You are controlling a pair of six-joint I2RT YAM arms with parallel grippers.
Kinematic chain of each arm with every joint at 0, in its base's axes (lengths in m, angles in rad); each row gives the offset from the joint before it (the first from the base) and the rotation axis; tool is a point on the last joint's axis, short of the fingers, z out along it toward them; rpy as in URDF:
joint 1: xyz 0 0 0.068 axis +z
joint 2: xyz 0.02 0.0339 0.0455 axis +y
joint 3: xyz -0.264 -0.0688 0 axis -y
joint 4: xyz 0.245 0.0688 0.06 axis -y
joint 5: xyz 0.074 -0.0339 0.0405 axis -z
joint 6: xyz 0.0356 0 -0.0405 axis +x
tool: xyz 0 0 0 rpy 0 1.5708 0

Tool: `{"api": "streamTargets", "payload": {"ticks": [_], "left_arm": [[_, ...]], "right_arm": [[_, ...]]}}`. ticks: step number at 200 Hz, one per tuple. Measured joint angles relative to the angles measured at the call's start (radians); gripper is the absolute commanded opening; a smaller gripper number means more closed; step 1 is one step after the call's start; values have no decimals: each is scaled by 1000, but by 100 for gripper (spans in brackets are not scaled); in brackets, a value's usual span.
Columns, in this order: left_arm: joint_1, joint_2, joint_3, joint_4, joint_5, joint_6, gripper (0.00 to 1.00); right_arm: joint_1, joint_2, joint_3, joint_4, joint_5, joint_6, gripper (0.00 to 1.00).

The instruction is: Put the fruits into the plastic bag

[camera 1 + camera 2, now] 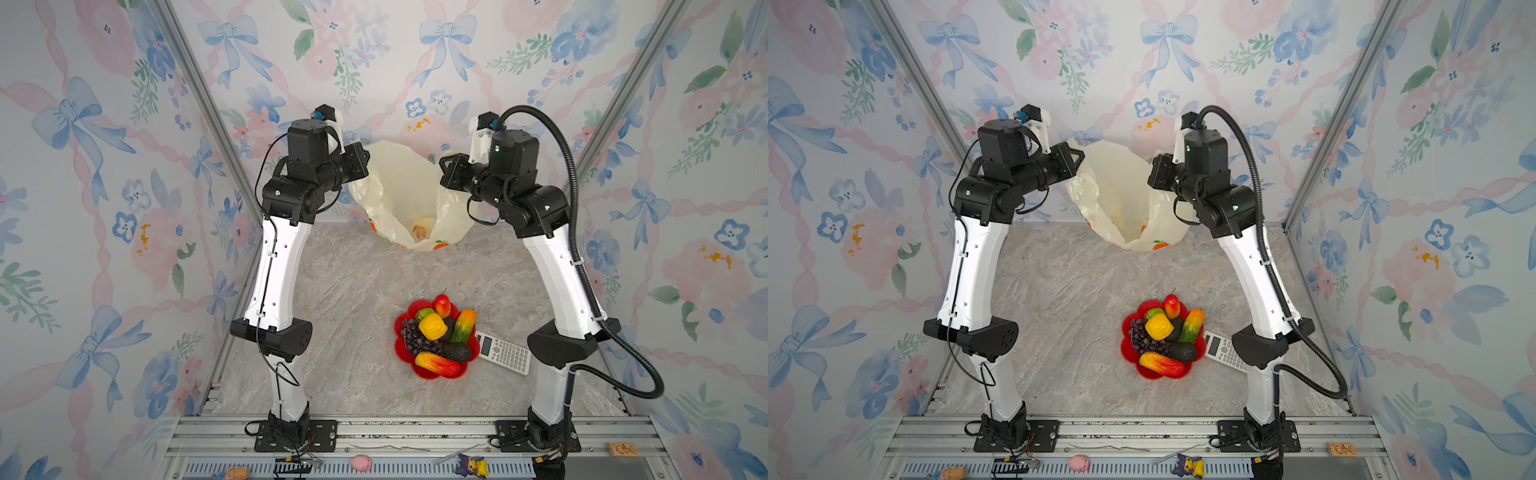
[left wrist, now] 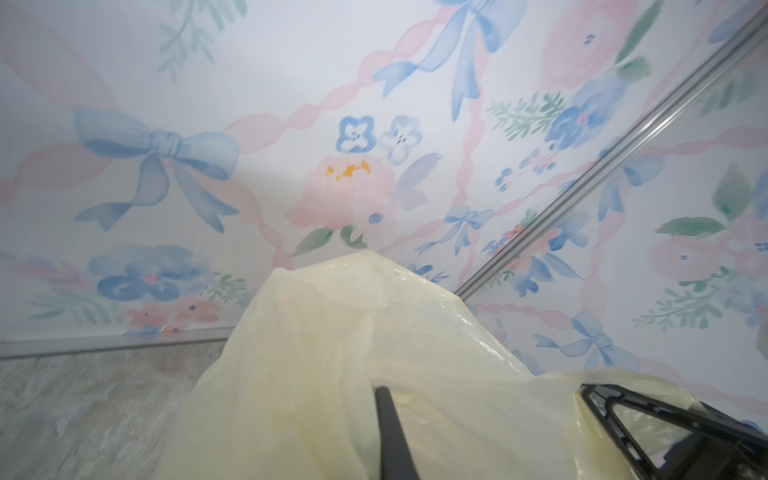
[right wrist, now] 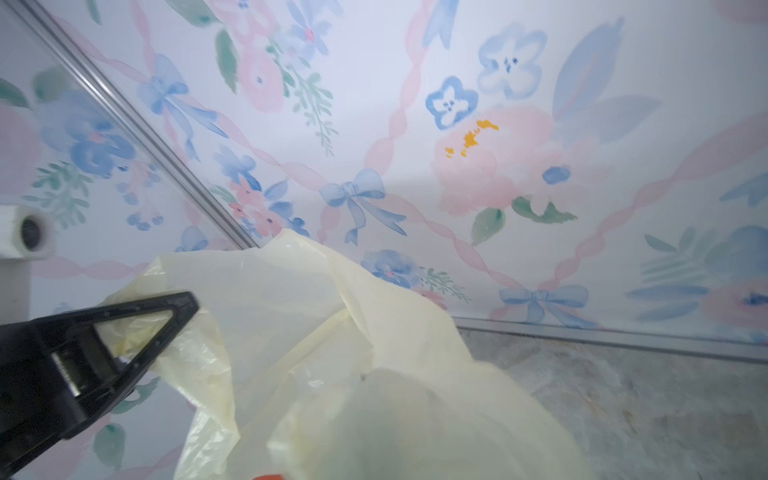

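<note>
**Bag held up at the back, fruits in the dish**

No writing here can be read. The bag (image 1: 399, 195) carries orange fruit prints near its bottom, but any lettering is lost in the creases. The calculator (image 1: 505, 353) shows rows of keys and a small screen, with no legible brand. A small orange tag (image 1: 622, 449) on the rail, nearer than the dish (image 1: 432, 376), has a printed face too small to make out.

The bag stands across the table (image 1: 345, 291) from the dish, by the back wall, its mouth pulled wide. The left gripper (image 1: 361, 156) is clenched on one side of its rim and the right gripper (image 1: 446, 164) on the other. In both top views the pinch points are half hidden by plastic and the wrists. Each wrist view shows a black finger (image 2: 395, 453) (image 3: 50, 374) with pale film draped over it. A blurry orange patch (image 1: 419, 230) shows low in the bag; I cannot tell whether it is a print or something inside.

The fruits (image 1: 434, 328) are heaped in the dish, hiding most of it. They overlap, so the grapes (image 1: 415, 338) and avocado (image 1: 457, 352) are partly covered.

The calculator lies just beside the dish on the right arm's side, a corner at the rim; whether they touch I cannot tell. A pink pig (image 1: 360, 462) and a yellow figure (image 1: 471, 465) sit on the rail, nearer than the dish. Another small thing there is cut off by the frame's edge.
</note>
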Motion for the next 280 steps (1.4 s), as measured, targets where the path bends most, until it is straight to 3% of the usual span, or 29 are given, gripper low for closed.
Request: {"api": "streamTargets", "payload": {"ticks": [26,48,64,78,102,131,153,197,248,280], "left_arm": [[-98,-134,-65,48,-12,101,0],[-177,-289,-226,87,-31,184,0],[-204,-438,-493,170,-102,231,0],[-198,-566,-815,248,-178,246,0],[-97,-573,-1289,310,-207,201,0],[-47,-445,-1606,236,-243,157,0],[-32,-526,-1593,209,-252,148,0],[-5,-691,-1482,317,-252,138,0],[7,-695,-1477,296,-238,127,0],[10,-695,-1386,245,-221,120,0]], "right_arm": [[32,-166,-129,122,-1,-71,0],[38,-294,-258,183,-4,-112,0],[34,-393,-486,254,-8,-102,0],[15,-442,-705,284,-27,-44,0],[-34,-292,-940,256,-133,97,0],[-40,-39,-1082,137,-212,173,0],[-36,-44,-1033,68,-246,190,0],[-36,-127,-817,129,-303,201,0],[-33,-137,-798,109,-325,202,0],[-6,-138,-737,66,-313,199,0]]}}
